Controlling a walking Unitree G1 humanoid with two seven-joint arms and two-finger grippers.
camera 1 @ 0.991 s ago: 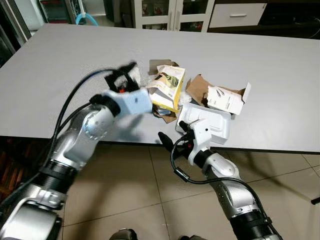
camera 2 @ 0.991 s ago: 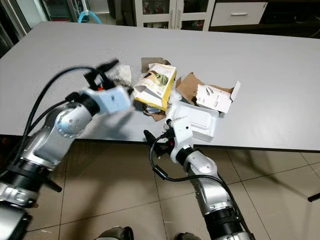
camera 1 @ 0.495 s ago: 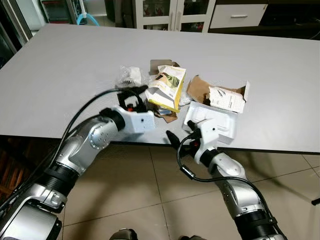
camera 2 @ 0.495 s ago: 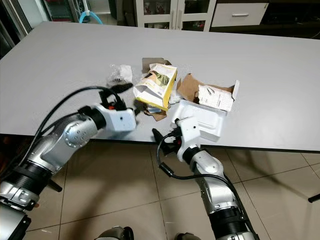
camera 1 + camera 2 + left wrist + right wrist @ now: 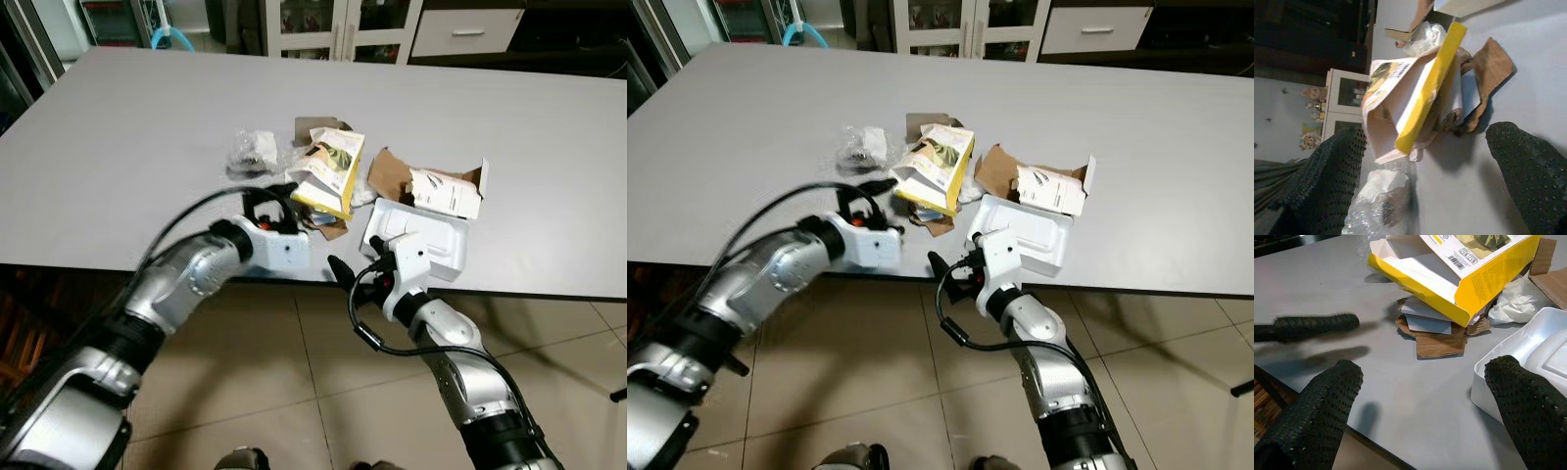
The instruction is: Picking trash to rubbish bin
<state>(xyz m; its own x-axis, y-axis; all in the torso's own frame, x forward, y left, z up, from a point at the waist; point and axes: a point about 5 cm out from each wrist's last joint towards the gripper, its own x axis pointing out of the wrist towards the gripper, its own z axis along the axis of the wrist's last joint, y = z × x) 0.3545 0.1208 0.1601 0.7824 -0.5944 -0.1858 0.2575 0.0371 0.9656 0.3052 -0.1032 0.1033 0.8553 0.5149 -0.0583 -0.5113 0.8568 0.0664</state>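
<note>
I work at the near edge of the grey table (image 5: 118, 127), where the trash lies in one cluster: a yellow carton (image 5: 331, 171), torn brown cardboard (image 5: 1437, 340), a white foam tray (image 5: 421, 235), a small white box (image 5: 443, 194) and a clear plastic wrapper (image 5: 253, 149).

My left gripper (image 5: 269, 196) sits low over the table edge, just beside the carton's near end, fingers spread wide and empty; the left wrist view shows the carton and brown cardboard between them. My right gripper (image 5: 1422, 396) is also spread wide and empty, aimed at the gap between the cardboard and the foam tray.

Risks from here:
- The carton is open and light. Closing on one flap is likely to crush or tear it rather than lift it.
- The carton rests on the cardboard scraps. A shallow grasp may drag loose pieces off the table edge onto the floor.
- Both grippers point into the same cluster. Simultaneous closing may cause finger contact.
- The foam tray lies close to the edge; a nudge from my right arm may tip it off.

Limits of observation:
- No rubbish bin can be made out.
- Items beneath the carton are partly hidden.
- The wrapper's contents are unclear.
- My left fingertips (image 5: 1312, 324) appear blurred.
</note>
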